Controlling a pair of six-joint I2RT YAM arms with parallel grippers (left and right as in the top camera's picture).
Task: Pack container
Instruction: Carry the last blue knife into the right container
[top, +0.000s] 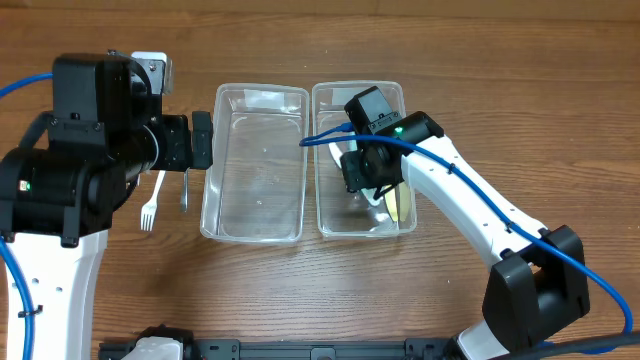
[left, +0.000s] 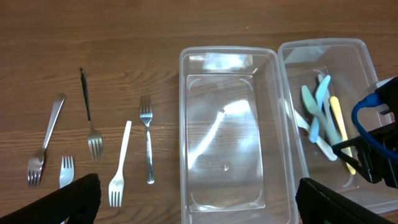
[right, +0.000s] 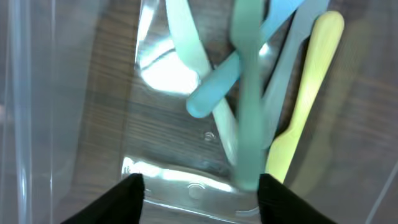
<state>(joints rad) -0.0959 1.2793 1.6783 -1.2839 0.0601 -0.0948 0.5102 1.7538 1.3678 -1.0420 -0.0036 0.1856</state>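
Plastic cutlery lies in the right container (top: 322, 205). The green piece (right: 249, 124) is blurred, with its long axis along the container's length; which end is the handle I cannot tell. It lies between the wide-spread fingers of the right gripper (right: 200, 185), unclamped, nearer one finger. The left gripper (left: 199, 182) hangs wide open above the left container (left: 182, 124).

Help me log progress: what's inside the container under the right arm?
Plastic cutlery in a crossed pile: yellow, blue, teal, white pieces. The right pincer covers part, so the count is unclear.
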